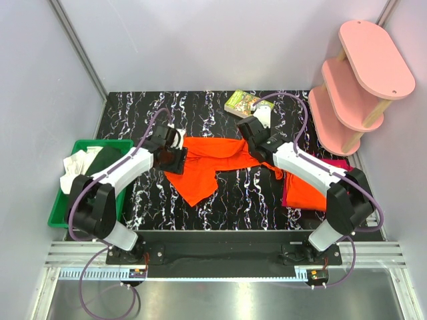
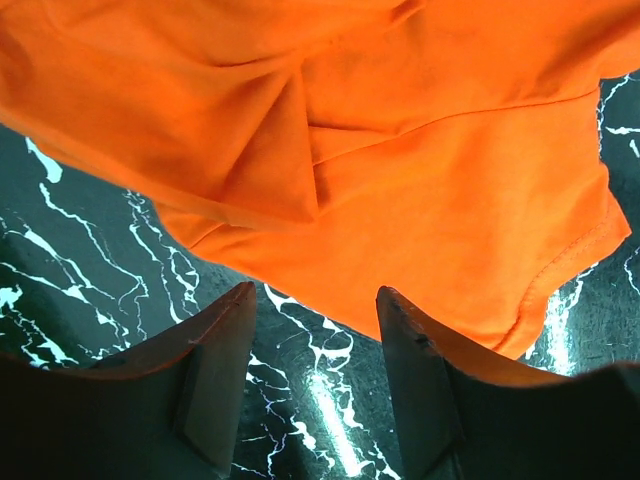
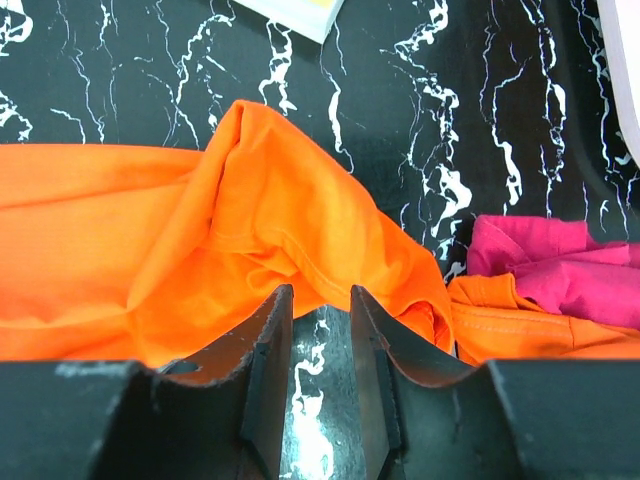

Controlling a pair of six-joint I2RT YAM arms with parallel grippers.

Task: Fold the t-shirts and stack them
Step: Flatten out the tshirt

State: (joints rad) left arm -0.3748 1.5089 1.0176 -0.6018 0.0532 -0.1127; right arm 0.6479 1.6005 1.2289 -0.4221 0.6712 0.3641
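As both reach inward over orange t-shirt (image 1: 200, 175), left gripper (image 2: 315, 295) wide — right gripper (image 3: 320, 292) narrow

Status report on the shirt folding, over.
Left claw open, just short of orange shirt. Right claw open narrow at its other end, nothing pinched. Shirt crumpled, unfolded. Book beyond it, not in the way.

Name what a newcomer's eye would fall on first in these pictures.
The bright orange shirt sprawls crumpled across the middle of the black marbled table. At the far right stands a pink three-tier shelf; at the left edge, a green bin holds pale cloth.
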